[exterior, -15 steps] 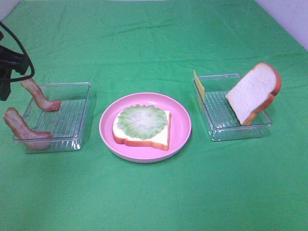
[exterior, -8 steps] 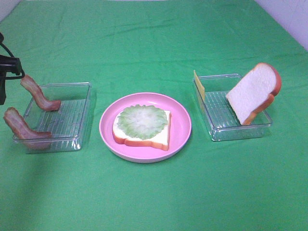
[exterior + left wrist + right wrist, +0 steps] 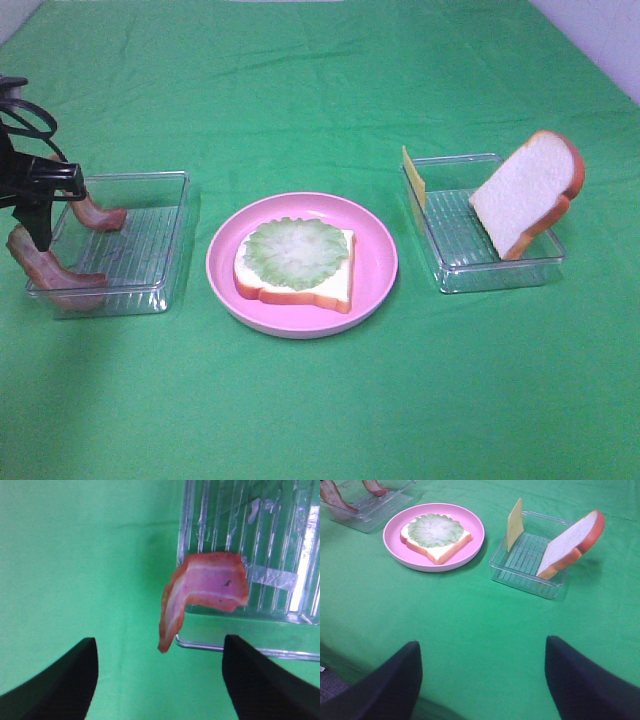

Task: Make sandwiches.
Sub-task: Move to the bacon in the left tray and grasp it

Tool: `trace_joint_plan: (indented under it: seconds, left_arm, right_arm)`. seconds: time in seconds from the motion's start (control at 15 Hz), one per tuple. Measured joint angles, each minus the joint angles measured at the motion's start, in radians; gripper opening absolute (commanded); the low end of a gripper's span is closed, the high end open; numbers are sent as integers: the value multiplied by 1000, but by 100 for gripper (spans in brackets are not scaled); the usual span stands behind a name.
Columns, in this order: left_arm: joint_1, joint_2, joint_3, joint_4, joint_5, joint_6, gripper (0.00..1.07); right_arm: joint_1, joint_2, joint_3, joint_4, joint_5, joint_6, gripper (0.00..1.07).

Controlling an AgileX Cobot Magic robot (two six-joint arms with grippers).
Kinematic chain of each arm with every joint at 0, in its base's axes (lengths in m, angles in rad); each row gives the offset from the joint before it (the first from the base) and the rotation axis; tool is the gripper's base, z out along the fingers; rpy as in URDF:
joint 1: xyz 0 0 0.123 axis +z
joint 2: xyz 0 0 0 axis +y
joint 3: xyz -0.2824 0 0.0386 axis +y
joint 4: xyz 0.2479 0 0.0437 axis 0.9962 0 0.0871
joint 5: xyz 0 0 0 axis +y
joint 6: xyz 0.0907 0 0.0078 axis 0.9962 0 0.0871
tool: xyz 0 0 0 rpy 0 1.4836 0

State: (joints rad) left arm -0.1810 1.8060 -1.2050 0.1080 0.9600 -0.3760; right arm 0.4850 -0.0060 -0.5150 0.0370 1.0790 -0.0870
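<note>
**Left hand** (image 3: 159, 677): the fingers are spread wide and nothing is gripped. In the wrist view a bacon strip (image 3: 205, 587) lies ahead of the gap, and neither finger touches it. One end of the strip rests inside the left tray (image 3: 165, 180). The other end sticks up over the rim into the air.

The overhead view places this hand at the outer wall of the left tray. That tray holds two pieces of bacon, a far strip (image 3: 100, 215) and a near strip (image 3: 52, 268). Both lean up over the outer wall. The hand hides the upper end of the far strip. I cannot tell which of the two appears in the wrist view.

**Right hand** (image 3: 480, 680): the fingers are spread wide and it is empty. It is held above bare surface, well apart from every item.

**Sandwich parts:**
- **Plate:** The pink plate (image 3: 382, 262) stands in the middle, between the two trays. On it a bread slice (image 3: 320, 292) lies flat, with the lettuce (image 3: 297, 252) resting on top of it.
- **Right tray:** The right tray (image 3: 455, 278) holds the cheese square (image 3: 413, 182), which stands upright against the wall nearest the plate.
- **Second bread slice:** The second bread slice (image 3: 525, 192) is in the same tray. It is tilted, with its lower edge in the tray and its upper part leaning out over the outer rim.
- **Bacon:** Both strips are in the left tray, as noted above.
</note>
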Motion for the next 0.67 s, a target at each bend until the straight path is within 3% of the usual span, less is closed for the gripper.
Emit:
trace_joint_plan:
  seconds: [0.13, 0.67]
  left_arm:
    - [0, 21, 0, -2, -18, 1, 65]
    - [0, 52, 0, -17, -74, 13, 42]
  right_arm:
    - [0, 0, 0, 0, 0, 0, 67]
    - [0, 0, 0, 0, 0, 0, 67]
